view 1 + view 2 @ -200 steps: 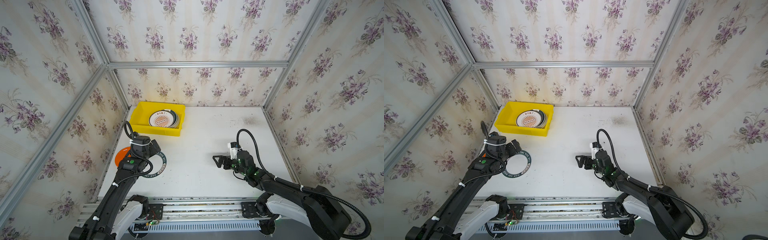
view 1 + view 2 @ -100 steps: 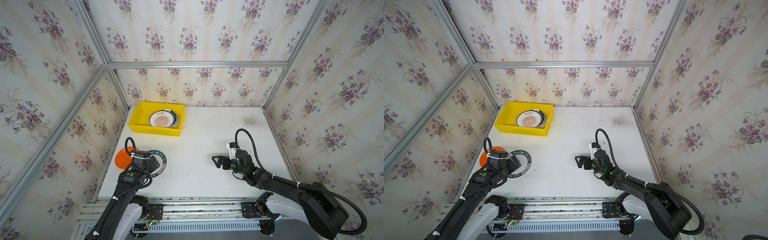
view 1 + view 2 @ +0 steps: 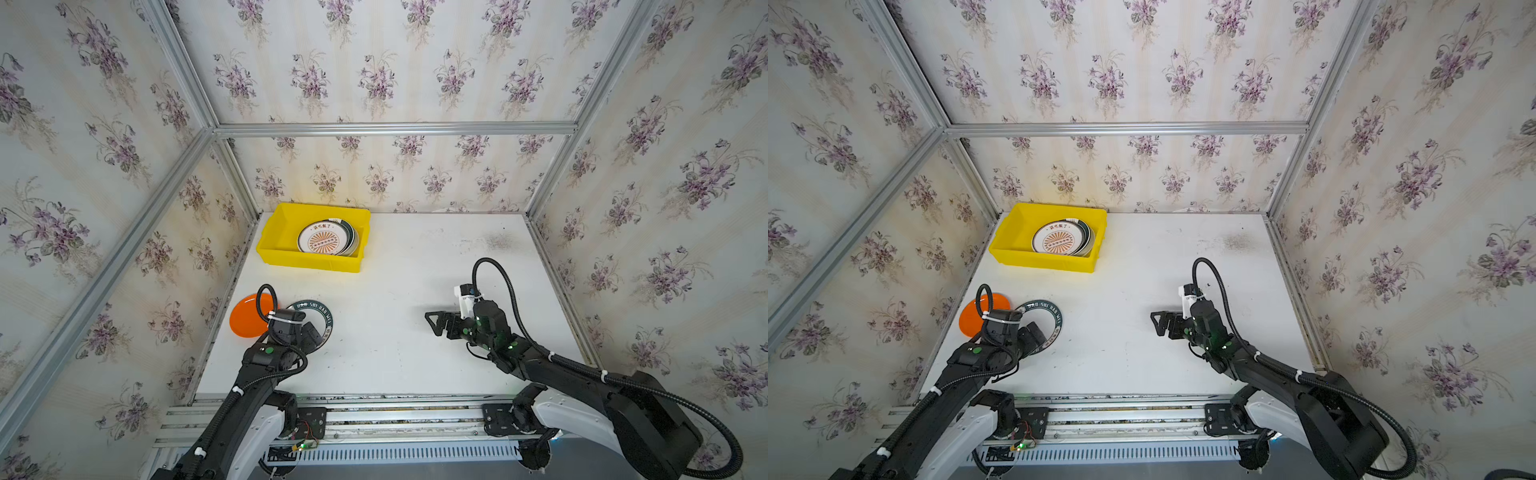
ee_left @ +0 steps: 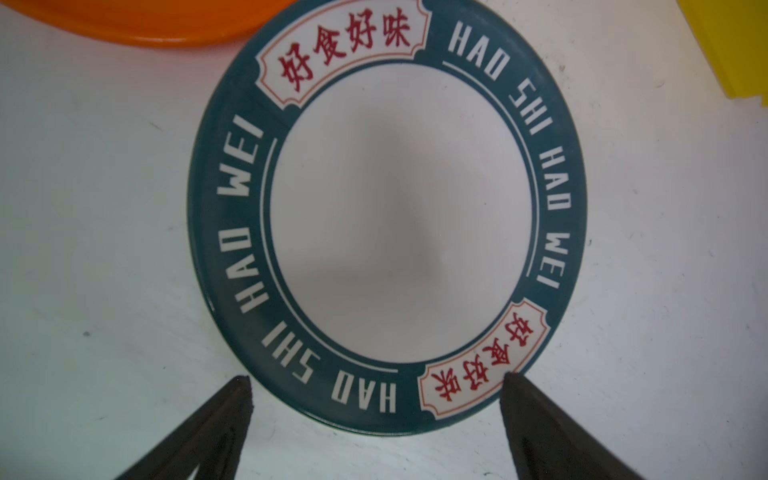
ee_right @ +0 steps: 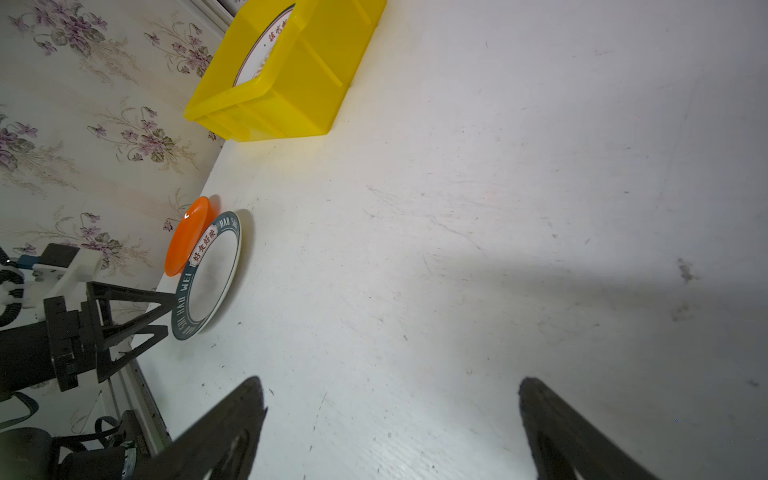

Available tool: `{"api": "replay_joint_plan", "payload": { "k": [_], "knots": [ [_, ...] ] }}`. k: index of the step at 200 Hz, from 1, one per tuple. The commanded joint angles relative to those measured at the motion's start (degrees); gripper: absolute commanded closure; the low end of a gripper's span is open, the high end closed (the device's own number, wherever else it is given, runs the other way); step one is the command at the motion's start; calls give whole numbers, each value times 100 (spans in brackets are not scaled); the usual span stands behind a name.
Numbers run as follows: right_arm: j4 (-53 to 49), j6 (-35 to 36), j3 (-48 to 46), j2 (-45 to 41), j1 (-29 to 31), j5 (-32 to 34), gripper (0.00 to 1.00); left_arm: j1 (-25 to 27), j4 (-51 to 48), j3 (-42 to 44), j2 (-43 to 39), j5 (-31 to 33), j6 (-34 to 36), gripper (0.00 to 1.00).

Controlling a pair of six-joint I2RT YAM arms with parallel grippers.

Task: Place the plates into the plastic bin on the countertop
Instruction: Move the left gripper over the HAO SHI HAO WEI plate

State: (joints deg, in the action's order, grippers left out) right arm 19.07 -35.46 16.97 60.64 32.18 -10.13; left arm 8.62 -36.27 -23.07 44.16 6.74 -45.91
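Observation:
A white plate with a dark green lettered rim (image 4: 386, 216) lies flat on the countertop (image 3: 415, 270) near the left edge in both top views (image 3: 321, 309) (image 3: 1045, 309). An orange plate (image 3: 245, 316) (image 4: 145, 20) sits beside it, slightly tucked under its rim. My left gripper (image 4: 376, 380) (image 3: 309, 332) is open, low over the lettered plate, its fingertips straddling the plate's near edge. The yellow plastic bin (image 3: 307, 262) (image 3: 1042, 262) holds a stack of plates topped by an orange-sunburst plate (image 3: 323, 241). My right gripper (image 3: 432, 322) (image 5: 390, 386) is open over bare countertop with nothing between its fingers.
Floral-papered walls with aluminium rails close in the countertop on three sides; the bin stands in the far left corner. The left wall runs close beside the orange plate (image 5: 187, 241). A dark scuff (image 3: 496, 241) marks the far right of the top.
My left arm has drawn back toward the front edge and dropped lower, uncovering the orange plate and ending over the near edge of the green-rimmed plate. The right arm has barely moved.

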Motion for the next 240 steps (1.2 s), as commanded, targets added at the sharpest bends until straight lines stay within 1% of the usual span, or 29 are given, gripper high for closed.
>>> {"api": "replay_joint_plan", "payload": {
  "k": [1, 15, 37, 58, 81, 113, 131, 183, 202, 240],
  "knots": [
    [-249, 185, 52, -210, -2, 194, 2, -17, 129, 58, 49, 24, -184, 5],
    [-385, 250, 60, -350, -8, 263, 2, -27, 272, 98, 95, -6, -246, 7],
    [-570, 259, 34, -549, -6, 485, 2, -55, 371, 79, 331, 29, -278, 7],
    [-689, 312, 33, -679, -9, 590, 2, -106, 529, 109, 575, -65, -317, 6],
    [-689, 329, 17, -690, -10, 649, 2, -148, 814, 211, 682, -130, -435, 6],
    [-716, 304, 17, -633, -10, 694, 2, -231, 1043, 270, 865, -148, -420, 7],
    [-759, 294, 21, -624, -8, 727, 2, -279, 1181, 301, 999, -197, -457, 9],
    [-913, 303, 38, -777, -8, 833, 2, -309, 1594, 435, 1137, -331, -722, 22],
    [-965, 305, 40, -843, -9, 863, 2, -317, 1712, 480, 1146, -282, -834, 23],
    [-1087, 294, 100, -870, -6, 917, 2, -335, 2124, 588, 1368, -464, -1189, 26]
  ]
}}
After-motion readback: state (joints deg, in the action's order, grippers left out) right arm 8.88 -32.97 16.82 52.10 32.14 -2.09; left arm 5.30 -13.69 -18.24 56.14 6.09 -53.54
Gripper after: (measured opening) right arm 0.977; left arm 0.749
